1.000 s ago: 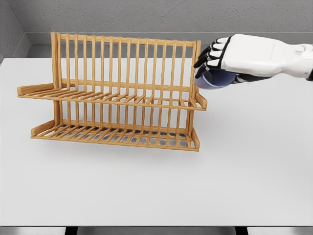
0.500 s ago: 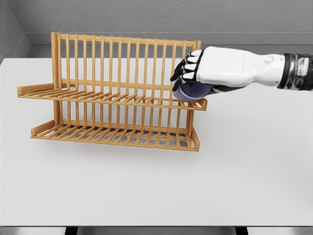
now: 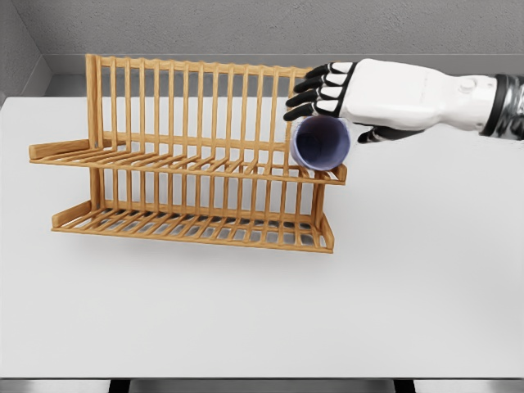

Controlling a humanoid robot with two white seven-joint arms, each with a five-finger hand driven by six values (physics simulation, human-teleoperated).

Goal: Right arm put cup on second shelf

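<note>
One rack (image 3: 188, 155), wood, two tiers w/ slatted shelves and a tall barred back; stands on white tabletop (image 3: 409, 286), left of centre, long side facing near.

Upper shelf (image 3: 164, 164): slats run near-far, raised end pieces at left and right. Lower shelf (image 3: 188, 225): same build, sits just above tabletop, casts shadow beneath.

One cup (image 3: 321, 142), pale blue-violet, lying on its side at right end of upper shelf, mouth toward the viewer, interior visible. Rim rests on or just above slats next to right end piece; exact contact cannot be told.

Right hand (image 3: 344, 94), white w/ black finger joints, enters from right edge; forearm runs approx. level across far right of scene. Hand sits above and slightly behind cup. Fingers (image 3: 315, 92) extended leftward, spread apart, over top of cup; not wrapped around it. Thumb (image 3: 372, 133) shows below palm, right of cup, near its wall. Whether any finger touches cup: unclear.

Grey wall behind tabletop, far side. Tabletop's near edge shows dark legs below.
</note>
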